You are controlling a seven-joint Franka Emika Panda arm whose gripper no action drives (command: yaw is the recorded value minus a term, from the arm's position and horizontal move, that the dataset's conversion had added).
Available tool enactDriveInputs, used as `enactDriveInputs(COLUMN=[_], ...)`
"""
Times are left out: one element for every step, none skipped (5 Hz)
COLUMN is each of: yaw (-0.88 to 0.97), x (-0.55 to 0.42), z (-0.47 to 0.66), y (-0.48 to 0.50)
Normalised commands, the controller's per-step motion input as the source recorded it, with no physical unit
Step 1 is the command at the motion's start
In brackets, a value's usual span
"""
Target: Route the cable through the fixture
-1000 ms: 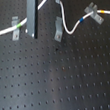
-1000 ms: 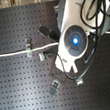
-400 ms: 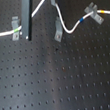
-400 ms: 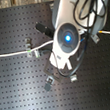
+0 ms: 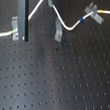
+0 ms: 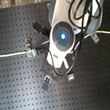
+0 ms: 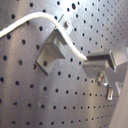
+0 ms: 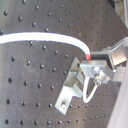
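Note:
The white cable [image 5: 62, 23] runs in from the first exterior view's left with a green band [image 5: 12, 32], rises to a peak near the top edge, dips, then climbs past a blue band [image 5: 94, 13] toward the right. In both wrist views my gripper [image 7: 93, 64] [image 8: 94, 64] is shut on the cable [image 7: 55, 22] [image 8: 45, 36], just past a grey clip fixture [image 7: 52, 52] [image 8: 71, 89]. In the second exterior view the arm [image 6: 62, 37] hides the gripper and the cable's middle stretch; only the left and right runs show.
Grey clip fixtures stand on the black perforated board [image 5: 60, 85]: one at the left [image 5: 16, 26], one in the middle [image 5: 58, 34], one at the right [image 5: 90, 9]. A dark slanted bar [image 5: 25, 17] crosses the cable. The small pieces by the arm are fixed to it.
The arm has swung toward the second exterior view's left and down. The cable's raised peak has shifted toward the first exterior view's left with it.

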Motion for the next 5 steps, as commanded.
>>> enactDriveInputs(yaw=[-0.29,-0.29,0.0,-0.2,-0.28], x=[-0.035,-0.024,0.0,-0.032,-0.029], z=[0.27,0.13,0.02,0.03,0.0], y=[0.09,0.018,0.0,-0.074,-0.069])
